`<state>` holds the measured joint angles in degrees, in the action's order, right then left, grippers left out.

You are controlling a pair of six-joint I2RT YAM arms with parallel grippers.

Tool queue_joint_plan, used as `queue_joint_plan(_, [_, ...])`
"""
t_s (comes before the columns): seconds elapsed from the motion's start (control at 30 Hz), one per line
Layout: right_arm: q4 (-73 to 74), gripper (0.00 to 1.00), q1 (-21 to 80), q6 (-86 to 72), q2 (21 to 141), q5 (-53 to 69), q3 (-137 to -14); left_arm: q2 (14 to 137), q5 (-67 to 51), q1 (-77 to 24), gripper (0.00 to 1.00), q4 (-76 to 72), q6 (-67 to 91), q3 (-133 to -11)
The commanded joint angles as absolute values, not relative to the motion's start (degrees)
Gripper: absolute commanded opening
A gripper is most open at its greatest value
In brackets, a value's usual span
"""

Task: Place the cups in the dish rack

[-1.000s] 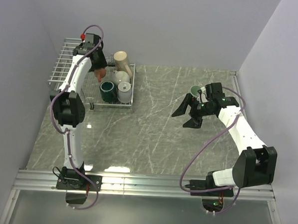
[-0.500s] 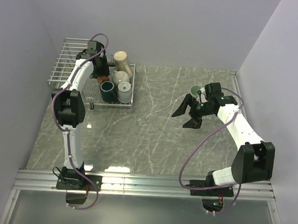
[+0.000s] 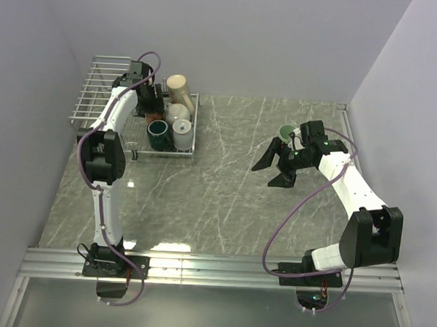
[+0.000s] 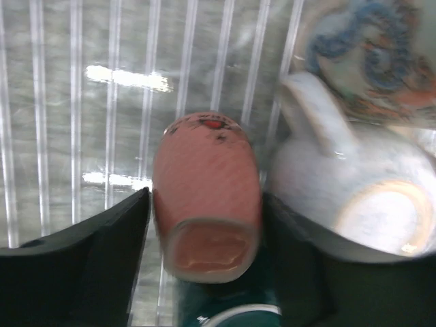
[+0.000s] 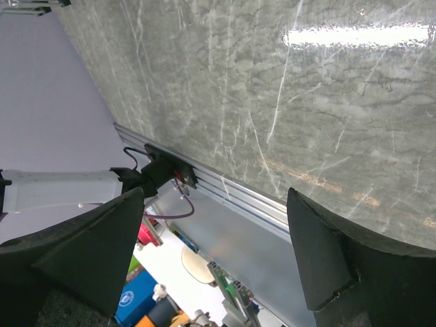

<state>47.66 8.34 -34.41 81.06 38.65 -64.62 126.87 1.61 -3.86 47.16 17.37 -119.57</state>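
Observation:
My left gripper [image 3: 146, 103] reaches down into the silver wire dish rack [image 3: 98, 80] and is opening around the small orange-red cup [image 4: 206, 194], which lies tilted just above the rack wires [image 4: 116, 102]. The wrist hides part of this cup in the top view. In the rack are the beige cup [image 3: 176, 84], the cream-white cup [image 3: 179, 111], the pale blue cup [image 3: 182, 134] and the dark green cup [image 3: 158, 132]. The pale green cup [image 3: 287, 130] stands on the table just behind my right gripper [image 3: 275, 165], which is open and empty.
The marble table top [image 3: 224, 193] ends at a metal rail [image 3: 213, 269] at the near side. Walls close in the left, back and right sides. The right wrist view shows the table [image 5: 272, 82], its front rail, a side wall, part of my left arm and clutter beyond the rail.
My left gripper has turned and carried the orange-red cup nearer the front and lower into the rack. The right arm has barely moved.

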Motion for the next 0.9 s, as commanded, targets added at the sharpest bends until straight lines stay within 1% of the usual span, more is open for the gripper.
queue_joint_plan(0.0, [46.94, 0.91, 7.73, -33.66, 81.30, 39.55, -66.53, 126.48, -0.18, -3.43, 0.80, 48.69, 20.21, -121.82])
queue_joint_plan(0.03, [46.85, 0.92, 7.73, -33.66, 81.21, 39.64, -66.36, 125.43, -0.18, -3.43, 0.87, 48.26, 20.48, -120.86])
queue_joint_plan(0.07, [46.76, 0.91, 7.73, -33.84, 81.21, 39.73, -66.27, 124.90, -0.18, -3.43, 0.90, 47.82, 20.74, -120.33])
queue_joint_plan(0.13, [46.58, 0.92, 7.73, -33.92, 81.12, 39.90, -66.09, 124.02, -0.18, -3.43, 0.99, 47.37, 21.35, -119.80])
queue_joint_plan(0.47, [45.97, 0.92, 7.73, -34.36, 80.42, 40.52, -65.39, 119.62, 5.09, -3.60, 0.98, 48.43, 23.03, -120.23])
queue_joint_plan(0.73, [45.35, 0.92, 7.82, -34.63, 79.45, 40.35, -64.77, 113.30, 5.89, -3.60, 0.97, 47.46, 26.10, -119.71])
queue_joint_plan(0.8, [46.83, 0.92, 7.74, -33.67, 79.71, 38.77, -66.96, 111.46, 5.63, -3.60, 0.96, 47.55, 27.32, -119.79])
queue_joint_plan(0.83, [48.06, 0.92, 7.73, -32.53, 80.85, 35.80, -68.80, 110.84, 5.19, -3.69, 0.96, 47.64, 27.94, -119.71])
queue_joint_plan(0.87, [49.03, 0.92, 7.73, -32.26, 81.56, 34.90, -72.56, 109.87, 4.92, -3.87, 0.96, 47.55, 29.43, -119.45])
